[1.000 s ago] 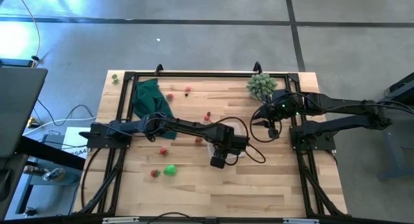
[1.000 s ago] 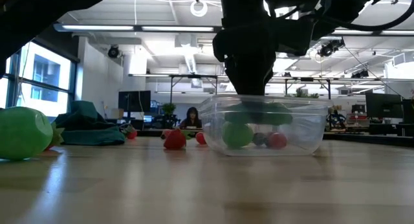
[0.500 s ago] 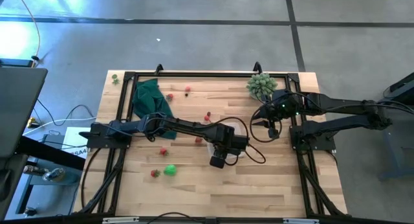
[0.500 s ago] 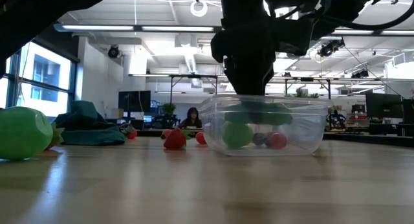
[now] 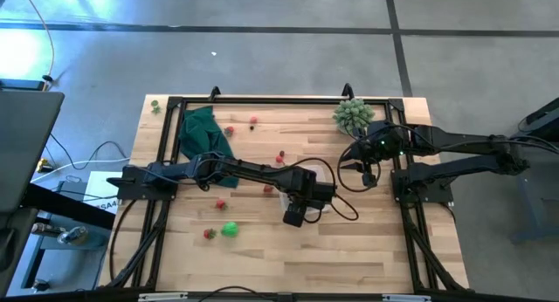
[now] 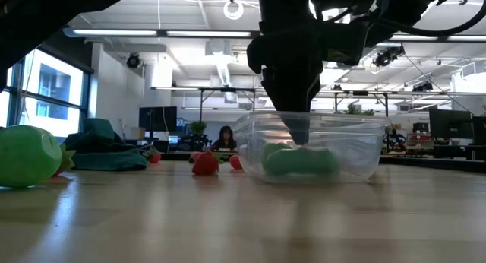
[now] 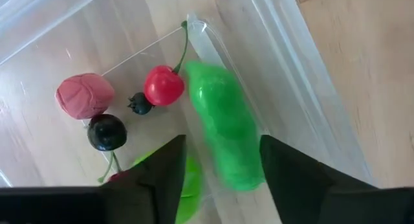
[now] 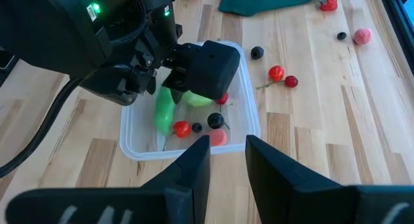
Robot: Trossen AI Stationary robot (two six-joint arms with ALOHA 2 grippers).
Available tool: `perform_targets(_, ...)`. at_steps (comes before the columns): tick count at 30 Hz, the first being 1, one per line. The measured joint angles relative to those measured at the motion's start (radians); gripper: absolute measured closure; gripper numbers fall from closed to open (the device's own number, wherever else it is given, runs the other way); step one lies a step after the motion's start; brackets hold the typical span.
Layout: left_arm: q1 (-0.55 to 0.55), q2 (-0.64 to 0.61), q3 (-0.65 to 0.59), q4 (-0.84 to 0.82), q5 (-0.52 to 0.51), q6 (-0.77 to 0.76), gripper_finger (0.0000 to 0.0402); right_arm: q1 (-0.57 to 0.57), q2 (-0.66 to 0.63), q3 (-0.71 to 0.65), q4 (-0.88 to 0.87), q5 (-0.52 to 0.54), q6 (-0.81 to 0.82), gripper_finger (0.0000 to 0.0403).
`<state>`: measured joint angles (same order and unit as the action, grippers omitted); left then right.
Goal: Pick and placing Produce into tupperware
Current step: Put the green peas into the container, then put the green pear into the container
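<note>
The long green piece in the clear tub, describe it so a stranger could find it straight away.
Start at the tupperware in the middle of the table, under the left pincer. Inside it, the long green piece lies along one wall. Its neighbours, a red cherry, a pink berry and a black berry, are small and round.

High view looked straight down on the whole table [image 5: 262,250], while the low one sat at tabletop height, very near the tupperware [image 6: 307,147], facing the room behind. Left wrist view stared close into that tub just past the left gripper [image 7: 220,179]; right wrist view, looking past the right gripper [image 8: 226,169], caught the same tub from farther back.
</note>
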<state>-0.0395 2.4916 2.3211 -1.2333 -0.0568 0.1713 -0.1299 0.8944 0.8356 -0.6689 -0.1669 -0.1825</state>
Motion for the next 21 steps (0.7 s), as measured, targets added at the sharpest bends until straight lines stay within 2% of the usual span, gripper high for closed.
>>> perform_targets(4,0.000,0.000,0.000,0.002,0.033,0.015,0.0174,0.000,0.000,0.000,0.000,0.000,0.000,0.0313)
perform_targets(8,0.000,-0.003,0.000,-0.009,0.061,0.016,0.0160,0.000,0.000,0.000,0.000,0.000,0.000,0.0313)
perform_targets(16,0.000,-0.027,0.037,-0.099,0.078,0.004,0.0167,0.000,0.000,0.000,0.000,0.000,0.000,0.0313)
perform_targets(21,0.001,-0.100,0.035,-0.106,0.064,-0.004,0.0177,0.000,0.000,0.000,0.000,0.000,0.000,0.0313)
